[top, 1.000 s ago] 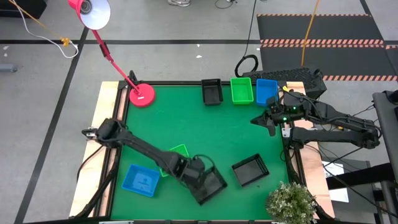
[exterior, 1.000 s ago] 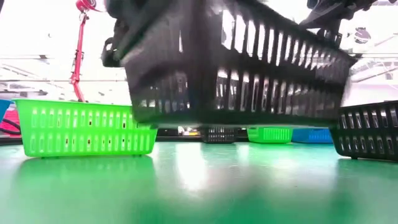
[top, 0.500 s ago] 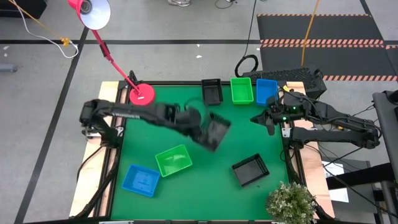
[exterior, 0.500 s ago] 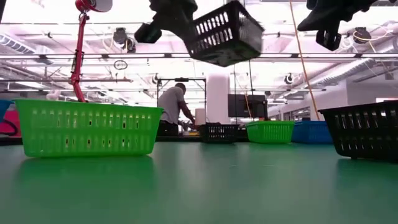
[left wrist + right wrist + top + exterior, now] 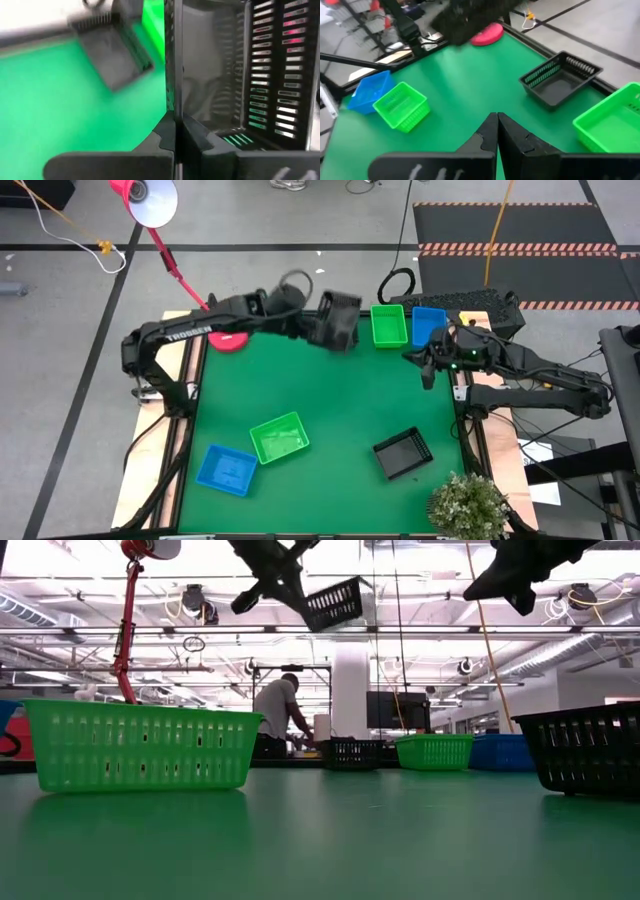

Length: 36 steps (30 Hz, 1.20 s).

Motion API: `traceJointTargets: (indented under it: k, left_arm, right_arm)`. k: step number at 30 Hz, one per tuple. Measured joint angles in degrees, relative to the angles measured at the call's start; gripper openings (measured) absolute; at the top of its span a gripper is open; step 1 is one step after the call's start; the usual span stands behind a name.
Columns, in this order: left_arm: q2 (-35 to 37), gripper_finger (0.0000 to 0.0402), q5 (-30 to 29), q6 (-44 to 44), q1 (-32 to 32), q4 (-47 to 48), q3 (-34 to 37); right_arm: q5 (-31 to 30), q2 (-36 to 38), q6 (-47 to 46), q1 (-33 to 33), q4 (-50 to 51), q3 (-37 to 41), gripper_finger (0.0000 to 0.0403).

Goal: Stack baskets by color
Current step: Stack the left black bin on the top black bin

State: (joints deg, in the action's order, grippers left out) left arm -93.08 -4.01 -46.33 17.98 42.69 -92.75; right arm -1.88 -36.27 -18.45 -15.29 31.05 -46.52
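My left gripper (image 5: 312, 325) is shut on a black basket (image 5: 336, 318) and holds it high over the table's far edge. Below it stands another black basket (image 5: 560, 80), mostly covered in the high view. Beside that one stand a green basket (image 5: 388, 325) and a blue basket (image 5: 428, 325). A green basket (image 5: 278, 437), a blue one (image 5: 227, 470) and a black one (image 5: 402, 453) rest on their bottoms nearer the front. My right gripper (image 5: 426, 367) hangs shut and empty at the far right. My left gripper pinches one side wall of the black basket (image 5: 173, 95), with one finger inside the basket and one outside. The fingers slant downward, coming from the table's left. The basket (image 5: 335, 602) is tilted and lifted clear, high above the table.
A pink lamp base (image 5: 228, 338) stands at the far left corner, with the lamp's red stem rising from it. A potted plant (image 5: 468, 502) stands at the near right corner. A person (image 5: 280, 715) works in the room beyond the table. Bare green mat lies at the table's middle.
My left gripper has carried the black basket from the table's near middle up and toward the far edge, over the far black basket. It turned on the way, and the basket went from hanging low over the mat to high and tilted. My right gripper has rolled a little in place.
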Motion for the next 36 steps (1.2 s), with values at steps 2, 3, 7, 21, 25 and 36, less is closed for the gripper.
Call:
traceJointTargets:
  k: [2,3,7,21,25,36]
  left_arm:
    - [-0.2,0.0005,-0.1,0.7,1.9,-0.6,-1.4]
    - [-0.3,0.0005,-0.1,1.2,2.8,-0.2,-1.9]
    - [-0.4,0.0005,-0.5,2.3,5.8,0.0,-3.5]
    - [-0.7,0.0005,-4.6,-7.8,9.2,-1.6,-5.3]
    - [-2.8,0.0005,-5.0,-8.6,9.2,-2.3,-5.3]
    - [-11.9,0.0005,-2.8,-9.9,9.4,-3.9,-5.2]
  right_arm:
    - [-1.4,-0.1,0.1,0.0,0.0,0.0,0.0000]
    - [-2.1,-0.2,0.1,0.0,0.0,0.0,0.0000]
    - [-3.0,-0.2,0.1,-0.2,-0.7,0.0,0.0000]
    - [-2.7,0.0,10.2,-0.9,-3.6,0.0,0.0000]
    - [-2.6,0.4,11.2,-0.9,-3.8,0.0,0.0000]
    - [-2.8,0.5,16.2,-0.9,-6.4,0.0,0.0000]
